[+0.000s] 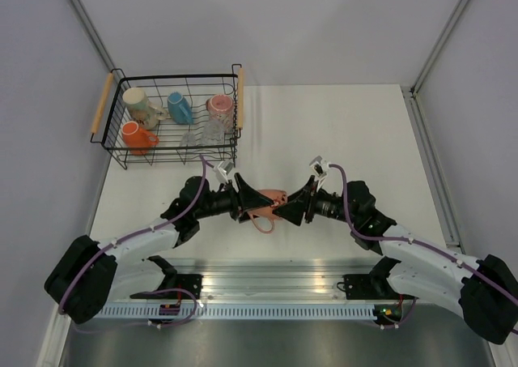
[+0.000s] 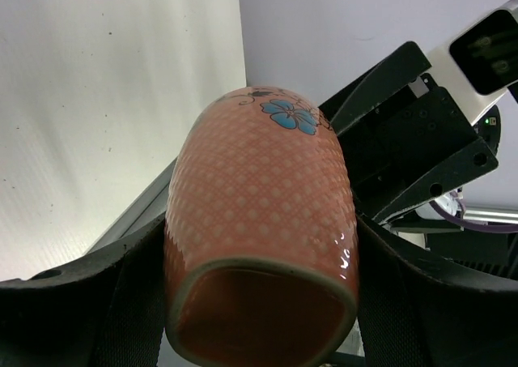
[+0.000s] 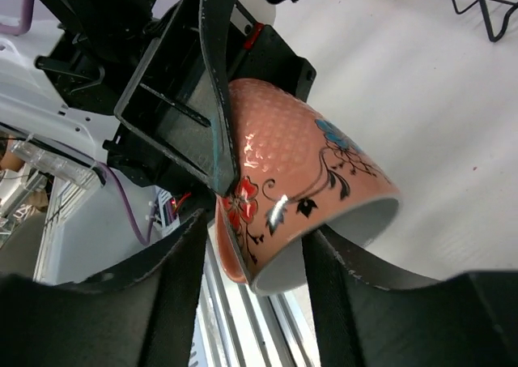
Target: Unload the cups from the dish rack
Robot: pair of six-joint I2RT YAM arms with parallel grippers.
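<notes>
Nearest the camera, a metal rail (image 1: 275,279) is running along the table's (image 1: 348,132) front edge, and the two arms are reaching inward from it so that they are meeting above the middle of the table.

The left gripper (image 1: 252,202) is clamping a pink-red patterned cup (image 1: 272,198), with one finger (image 2: 89,302) pressing each side of the body. From the left wrist, the cup (image 2: 259,221) is lying on its side with its base end facing that camera. A blue flower is showing on its far upper side, and the right gripper's black body is sitting just behind it.

The right gripper (image 1: 288,208) is facing the left one at the cup's open end. From the right wrist, the cup (image 3: 303,172) is showing its pale inside and red and blue flowers, and one finger (image 3: 174,290) is sitting on each side of the rim end. Those fingers are still closing and are not yet pressing on the cup.

Farther back, the rack (image 1: 174,76) is standing at the table's far left corner, well apart from both grippers. It is holding a cream mug (image 1: 139,101), a blue mug (image 1: 178,108), an orange mug (image 1: 136,134), a pink cup (image 1: 220,104) and some clear cups (image 1: 206,130).
</notes>
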